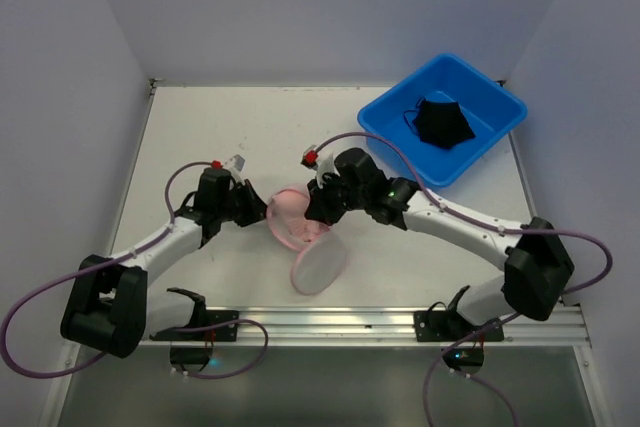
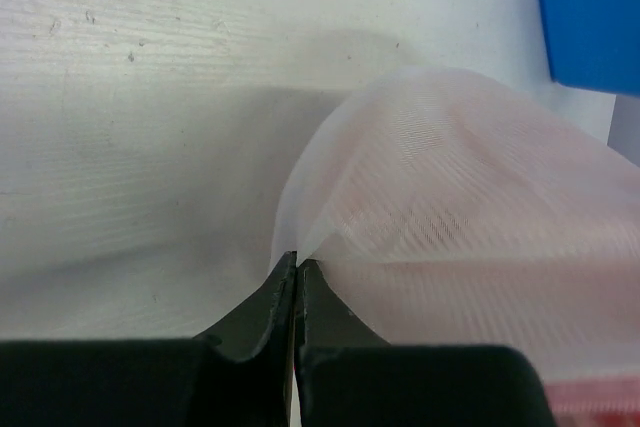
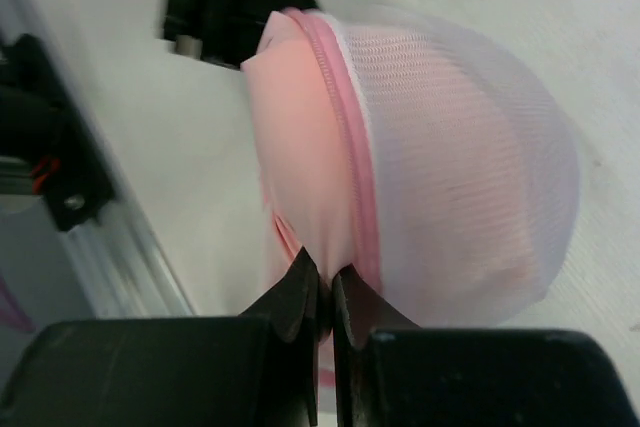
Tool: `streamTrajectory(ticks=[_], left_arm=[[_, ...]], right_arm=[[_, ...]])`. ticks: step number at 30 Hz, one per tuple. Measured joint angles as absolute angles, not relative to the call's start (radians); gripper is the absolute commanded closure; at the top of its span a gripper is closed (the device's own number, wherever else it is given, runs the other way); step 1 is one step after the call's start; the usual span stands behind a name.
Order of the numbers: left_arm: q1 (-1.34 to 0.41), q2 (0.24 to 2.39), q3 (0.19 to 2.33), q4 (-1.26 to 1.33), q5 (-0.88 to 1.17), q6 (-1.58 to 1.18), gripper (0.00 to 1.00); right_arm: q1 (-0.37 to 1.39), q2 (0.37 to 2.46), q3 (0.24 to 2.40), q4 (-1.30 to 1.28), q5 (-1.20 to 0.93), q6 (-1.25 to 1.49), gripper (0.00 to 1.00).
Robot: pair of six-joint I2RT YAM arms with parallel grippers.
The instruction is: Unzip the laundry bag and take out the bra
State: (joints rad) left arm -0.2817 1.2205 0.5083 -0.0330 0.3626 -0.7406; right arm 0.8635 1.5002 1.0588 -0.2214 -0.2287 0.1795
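- Top: laundry bag [image 1: 290, 219] sits between left gripper [image 1: 256, 212] and right gripper [image 1: 318, 211], both touching it; round flap [image 1: 320, 265] open on its near side; blue bin [image 1: 478, 97] off to its far right.
- Left wrist: jaws clenched on bag mesh.
- Right wrist: jaws pinching pink bra [image 3: 295, 137] at bag's unzipped rim.

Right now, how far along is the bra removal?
Done: the laundry bag looks unzipped, its round flap flopped open. In hand: the left gripper pinches its mesh; the right gripper pinches the pink bra at the opening. Left: drawing the bra fully out.
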Motion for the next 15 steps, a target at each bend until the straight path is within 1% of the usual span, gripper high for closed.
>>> streamTrajectory(ticks=[3,8,12,15], left_arm=[[-0.281,1.221,0.514,-0.036,0.363,-0.741,1.00],[-0.281,1.228,0.514,-0.043,0.363,-0.741,1.00],[-0.281,1.229,0.514,-0.045,0.363,-0.741,1.00],[-0.281,1.229,0.514,-0.047,0.363,-0.741,1.00]], right_arm=[[0.863,1.421,1.058,-0.228,-0.346,0.159,1.00],[0.833,1.356,1.032,-0.183,-0.534,0.179,1.00],[0.743,1.302,1.026,-0.070,-0.644,0.266,1.00],[0.673,1.269,1.062,-0.004,-0.672,0.332,1.00]])
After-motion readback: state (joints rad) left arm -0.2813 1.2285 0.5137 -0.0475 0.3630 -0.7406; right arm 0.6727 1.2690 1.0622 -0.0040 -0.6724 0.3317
